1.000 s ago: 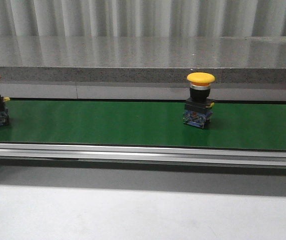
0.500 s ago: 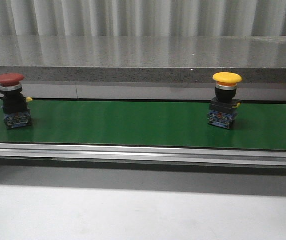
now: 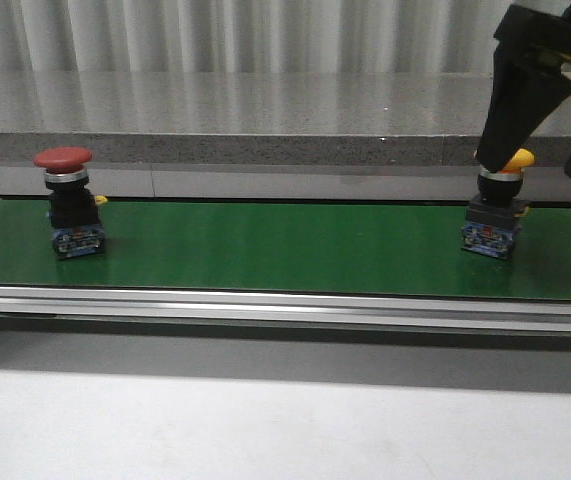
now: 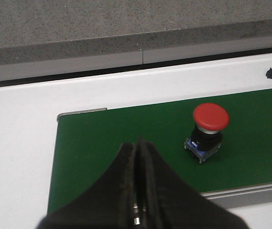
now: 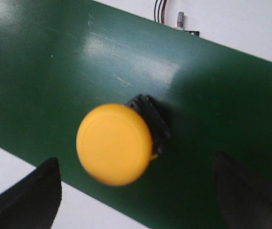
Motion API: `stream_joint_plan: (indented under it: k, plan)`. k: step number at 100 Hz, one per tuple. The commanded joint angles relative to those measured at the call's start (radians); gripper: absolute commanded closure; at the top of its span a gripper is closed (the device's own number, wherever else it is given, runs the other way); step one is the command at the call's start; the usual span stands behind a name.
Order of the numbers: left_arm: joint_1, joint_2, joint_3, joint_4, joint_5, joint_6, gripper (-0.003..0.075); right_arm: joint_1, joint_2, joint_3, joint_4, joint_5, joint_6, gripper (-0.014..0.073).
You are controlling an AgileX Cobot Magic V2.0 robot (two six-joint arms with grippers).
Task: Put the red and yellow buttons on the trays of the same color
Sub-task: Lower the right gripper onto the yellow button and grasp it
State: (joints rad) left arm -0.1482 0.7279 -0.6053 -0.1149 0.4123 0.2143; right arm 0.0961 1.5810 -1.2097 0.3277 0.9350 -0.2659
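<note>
Conveyor scene with two push buttons standing upright on a green belt (image 3: 265, 245). Front view: the red button (image 3: 68, 200), with a mushroom cap over a black body and a blue base, stands at the left part of the belt; the yellow button (image 3: 498, 205), of the same build, stands at the right part, well apart from the red one. A metal rail (image 3: 285, 305) runs along the near edge of the belt, and a grey speckled ledge (image 3: 265, 120) runs behind it.

Right tool (image 3: 545, 135): descends from above at the right, its two black fingers (image 3: 521, 95) spread wide on either side of the yellow cap, one finger partly covering the cap in the front view. Right wrist view: the yellow button (image 5: 115, 143) lies between the two fingertips (image 5: 28, 198), untouched, with a clear gap on each side; the tool is open.

Left tool (image 4: 138, 191): seen only in the left wrist view, its fingers pressed together with nothing between them, hence closed. It hangs over the belt (image 4: 126, 138) near the belt's end, with the red button (image 4: 208, 129) near but apart from it. White surface (image 4: 16, 152) surrounds the belt end.
</note>
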Motion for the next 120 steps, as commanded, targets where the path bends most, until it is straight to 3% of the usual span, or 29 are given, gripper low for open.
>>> stream_joint_plan:
  k: [1, 11, 31, 39, 65, 90, 106, 120]
  plan:
    - [-0.008, -0.005, -0.025, -0.015, -0.076, 0.002, 0.0741, 0.0, -0.01, -0.037, 0.026, -0.055, -0.042, -0.0042]
    - [-0.008, -0.005, -0.025, -0.015, -0.074, 0.002, 0.0741, 0.0, 0.003, -0.037, 0.025, -0.083, -0.067, 0.0012]
    - [-0.008, -0.005, -0.024, -0.015, -0.074, 0.002, 0.0741, -0.001, 0.003, -0.037, 0.019, -0.103, -0.086, 0.0434]
    - [-0.008, -0.001, -0.024, -0.015, -0.073, 0.002, 0.0741, -0.001, 0.002, -0.037, 0.007, -0.107, -0.086, 0.0507]
    - [-0.008, -0.001, -0.024, -0.015, -0.073, 0.002, 0.0741, -0.001, -0.085, -0.017, -0.071, -0.128, -0.012, 0.0514]
    - [-0.008, -0.001, -0.024, -0.015, -0.073, 0.002, 0.0741, -0.03, -0.247, 0.048, -0.308, -0.14, 0.253, 0.0514]
    - [-0.008, -0.001, -0.024, -0.015, -0.073, 0.002, 0.0741, -0.114, -0.359, 0.094, -0.396, -0.138, 0.388, 0.0514]
    - [-0.008, -0.001, -0.024, -0.015, -0.073, 0.002, 0.0741, -0.253, -0.44, 0.111, -0.414, -0.112, 0.417, 0.0514]
